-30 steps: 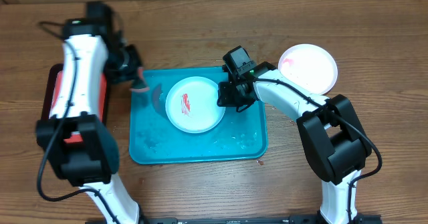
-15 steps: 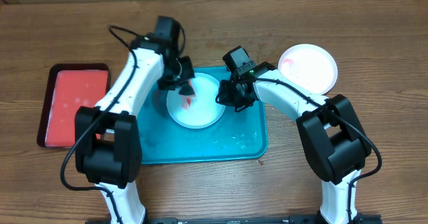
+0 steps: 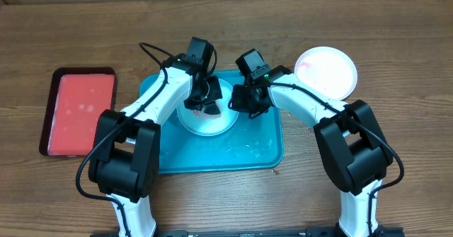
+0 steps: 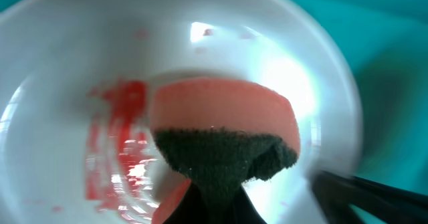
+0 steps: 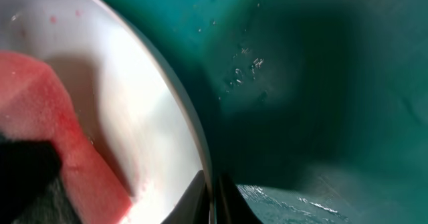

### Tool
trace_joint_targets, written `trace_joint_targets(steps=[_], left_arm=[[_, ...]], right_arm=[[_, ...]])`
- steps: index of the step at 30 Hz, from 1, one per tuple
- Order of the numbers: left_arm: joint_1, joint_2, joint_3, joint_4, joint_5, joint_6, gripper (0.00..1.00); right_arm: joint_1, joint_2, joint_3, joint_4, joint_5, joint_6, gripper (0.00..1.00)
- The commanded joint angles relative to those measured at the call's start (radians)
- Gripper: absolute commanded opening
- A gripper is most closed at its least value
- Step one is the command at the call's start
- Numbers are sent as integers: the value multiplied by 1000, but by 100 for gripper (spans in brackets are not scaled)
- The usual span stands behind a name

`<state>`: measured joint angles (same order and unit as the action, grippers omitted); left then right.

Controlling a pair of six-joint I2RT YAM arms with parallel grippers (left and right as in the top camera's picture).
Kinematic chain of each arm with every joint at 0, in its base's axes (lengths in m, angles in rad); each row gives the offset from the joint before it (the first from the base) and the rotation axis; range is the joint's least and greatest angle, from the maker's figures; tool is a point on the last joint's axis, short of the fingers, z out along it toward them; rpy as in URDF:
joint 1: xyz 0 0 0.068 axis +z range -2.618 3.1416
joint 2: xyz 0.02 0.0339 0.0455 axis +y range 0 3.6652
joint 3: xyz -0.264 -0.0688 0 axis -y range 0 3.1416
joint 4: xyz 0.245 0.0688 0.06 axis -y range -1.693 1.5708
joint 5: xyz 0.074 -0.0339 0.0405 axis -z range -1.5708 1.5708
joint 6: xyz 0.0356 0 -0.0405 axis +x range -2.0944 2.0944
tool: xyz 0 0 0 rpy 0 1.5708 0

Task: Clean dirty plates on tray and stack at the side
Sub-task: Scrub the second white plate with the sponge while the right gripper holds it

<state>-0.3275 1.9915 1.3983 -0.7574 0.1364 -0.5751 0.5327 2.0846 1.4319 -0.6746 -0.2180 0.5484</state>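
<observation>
Overhead: left gripper [image 3: 205,101] clamped on sponge [image 3: 201,107], pressing it onto white plate [image 3: 216,126] in tray [image 3: 248,151]. Right gripper [image 3: 239,102] pinches that plate's rim. 1 smeared plate [image 3: 325,73] on table beside tray.
Left wrist: red smear [image 4: 114,137] unwiped; hard scrubbing could skid the plate.
Right wrist: thin rim pinch may slip. No readable writing.

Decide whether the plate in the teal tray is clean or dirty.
Dirty: red smears streak the plate beside the sponge that the left hand holds against it.
</observation>
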Motion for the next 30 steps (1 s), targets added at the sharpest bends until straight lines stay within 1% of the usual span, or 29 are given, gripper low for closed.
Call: trace_joint_targets(steps=[1,8,10,12,14,15,16,19,21,25,30], left_arm=[[10,-16,-31,7,-98,-16,4],[56,-16,-60,8,-225,0,4],[71,-16,-60,15,-241,0,5],[81,-16,-60,29,-223,-1,10],[84,-16,-60,51,-166,-1,18],[83,-16,-60,66,-130,-1,19],[83,-16,-60,81,-98,-1,18],[74,-16,-60,135,12,-2,8],[62,-16,-60,171,76,-14,4],[25,-16,-60,191,93,-84,4],[-32,-16,-61,179,93,-87,4]], right_arm=[[6,3,-6,-9,16,-18,4],[7,3,-6,-35,16,-192,4],[7,3,-6,-39,16,-240,4],[6,3,-6,-43,16,-261,4],[7,3,-6,-45,16,-262,4],[7,3,-6,-45,15,-261,4],[7,3,-6,-45,16,-261,4],[7,3,-6,-44,15,-261,4],[7,3,-6,-44,15,-261,4],[7,3,-6,-45,15,-261,4],[7,3,-6,-45,15,-261,4]])
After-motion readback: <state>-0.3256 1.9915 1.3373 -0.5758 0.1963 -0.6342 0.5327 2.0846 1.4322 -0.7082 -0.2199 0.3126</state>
